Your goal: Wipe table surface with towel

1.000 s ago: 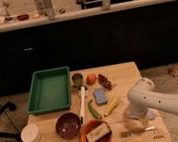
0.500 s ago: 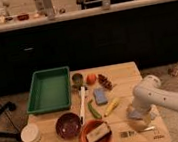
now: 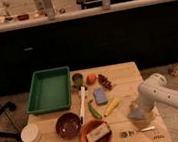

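Gripper (image 3: 140,107) low over table surface (image 3: 126,74), fingers grasping towel (image 3: 136,114), orange bowl (image 3: 85,140) holding block (image 3: 98,132)

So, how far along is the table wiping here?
Early. Done: the gripper is down at the towel, near the table surface's edge at the right of the view. In hand: apparently a wipe starting there. Left: the rest, around the green tray.

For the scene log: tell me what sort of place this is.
Likely a mock kitchen or robot test lab: the wooden table surface holds a green tray and a maroon bowl, with a long dark counter behind. The gripper is over the towel near a front corner of the table.
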You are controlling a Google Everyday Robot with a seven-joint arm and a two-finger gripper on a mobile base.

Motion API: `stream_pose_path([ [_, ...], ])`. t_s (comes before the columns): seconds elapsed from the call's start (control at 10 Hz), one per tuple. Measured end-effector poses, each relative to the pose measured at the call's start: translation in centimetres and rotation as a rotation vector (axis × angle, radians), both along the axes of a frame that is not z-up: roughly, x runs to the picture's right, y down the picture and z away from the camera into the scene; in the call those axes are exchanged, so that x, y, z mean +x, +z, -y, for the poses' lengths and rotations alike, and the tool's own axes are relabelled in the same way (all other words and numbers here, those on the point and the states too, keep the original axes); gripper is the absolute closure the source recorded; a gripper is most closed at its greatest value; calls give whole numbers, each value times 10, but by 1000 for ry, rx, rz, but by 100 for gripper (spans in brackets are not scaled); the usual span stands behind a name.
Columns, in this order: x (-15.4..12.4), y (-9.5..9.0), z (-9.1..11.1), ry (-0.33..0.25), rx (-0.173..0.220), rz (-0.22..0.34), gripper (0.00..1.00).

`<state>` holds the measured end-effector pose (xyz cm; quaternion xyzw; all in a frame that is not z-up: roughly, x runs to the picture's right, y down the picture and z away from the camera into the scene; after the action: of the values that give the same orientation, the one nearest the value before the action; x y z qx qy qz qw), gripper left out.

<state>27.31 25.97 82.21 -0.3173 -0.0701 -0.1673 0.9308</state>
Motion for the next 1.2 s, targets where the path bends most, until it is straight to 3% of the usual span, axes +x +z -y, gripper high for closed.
stream_pose_path([
  [0.4,7,-3,2,8,19,-11,24],
  [0.6,9,-6,2,10,27,-14,38],
  [0.8,10,-7,2,10,30,-16,60],
  [1.2,6,-3,-2,-5,3,-18,98],
])
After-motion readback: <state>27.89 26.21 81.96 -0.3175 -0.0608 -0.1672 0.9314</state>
